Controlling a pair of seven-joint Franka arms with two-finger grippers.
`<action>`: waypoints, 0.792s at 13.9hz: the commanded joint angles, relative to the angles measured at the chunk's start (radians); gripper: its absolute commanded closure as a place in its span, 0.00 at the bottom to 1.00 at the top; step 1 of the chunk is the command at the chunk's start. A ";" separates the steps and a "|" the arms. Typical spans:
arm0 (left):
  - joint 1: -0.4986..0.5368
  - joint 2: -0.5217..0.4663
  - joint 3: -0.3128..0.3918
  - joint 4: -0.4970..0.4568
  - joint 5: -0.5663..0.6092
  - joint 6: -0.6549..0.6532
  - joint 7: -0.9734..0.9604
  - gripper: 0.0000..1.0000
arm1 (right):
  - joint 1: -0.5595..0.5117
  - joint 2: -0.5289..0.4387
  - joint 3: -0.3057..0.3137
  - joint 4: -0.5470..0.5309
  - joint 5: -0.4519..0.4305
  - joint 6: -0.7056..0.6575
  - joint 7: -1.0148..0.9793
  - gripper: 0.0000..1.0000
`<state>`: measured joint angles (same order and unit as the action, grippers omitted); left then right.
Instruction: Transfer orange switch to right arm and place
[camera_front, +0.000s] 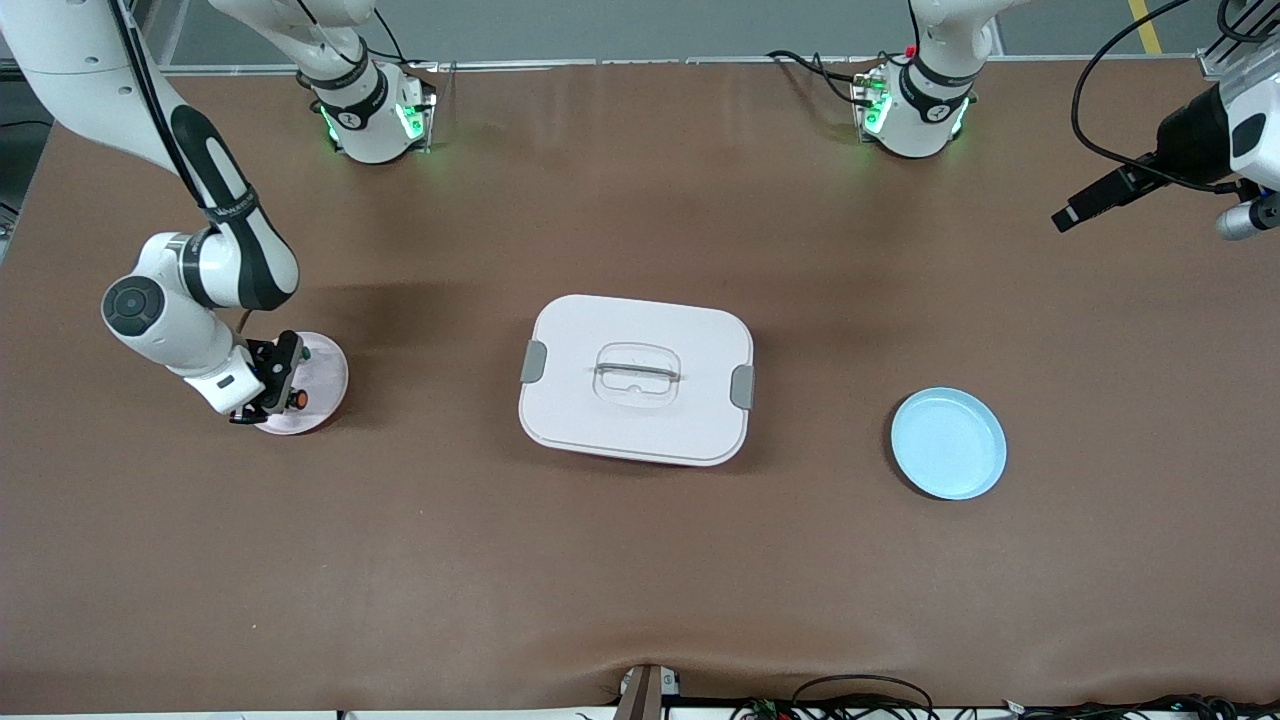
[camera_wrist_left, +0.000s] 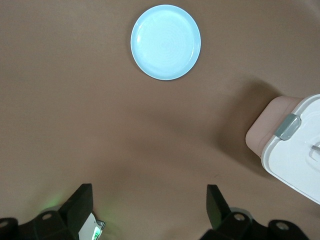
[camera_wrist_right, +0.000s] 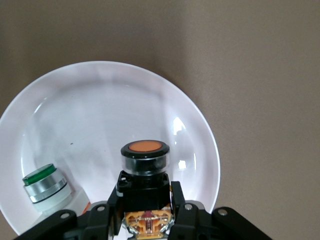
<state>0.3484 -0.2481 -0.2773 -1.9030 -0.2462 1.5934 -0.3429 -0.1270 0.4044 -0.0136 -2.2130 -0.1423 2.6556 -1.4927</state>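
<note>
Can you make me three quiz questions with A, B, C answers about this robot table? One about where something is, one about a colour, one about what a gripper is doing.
1. Where is the orange switch?
A. On the blue plate
B. Over the white plate
C. On the white box

2. What colour cap has the small part lying in the white plate?
A. Green
B. Purple
C. Black

3. What is the right gripper doing?
A. Hanging open
B. Gripping the box handle
C. Shut on the orange switch

Answers:
1 B, the right wrist view shows it above that plate.
2 A, its top is green.
3 C, its fingers clamp the switch's body.
</note>
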 joint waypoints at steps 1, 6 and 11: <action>0.007 0.026 -0.013 0.030 0.037 0.004 0.016 0.00 | -0.002 -0.009 0.009 -0.014 -0.023 0.010 -0.008 1.00; -0.028 0.168 -0.026 0.145 0.047 0.004 0.019 0.00 | 0.000 0.002 0.010 -0.020 -0.022 0.007 0.003 1.00; -0.055 0.242 -0.059 0.257 0.106 0.000 0.018 0.00 | -0.002 0.007 0.010 -0.024 -0.022 -0.002 0.044 1.00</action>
<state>0.3000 -0.0291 -0.3184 -1.7160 -0.1909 1.6105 -0.3329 -0.1241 0.4150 -0.0073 -2.2270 -0.1426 2.6544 -1.4866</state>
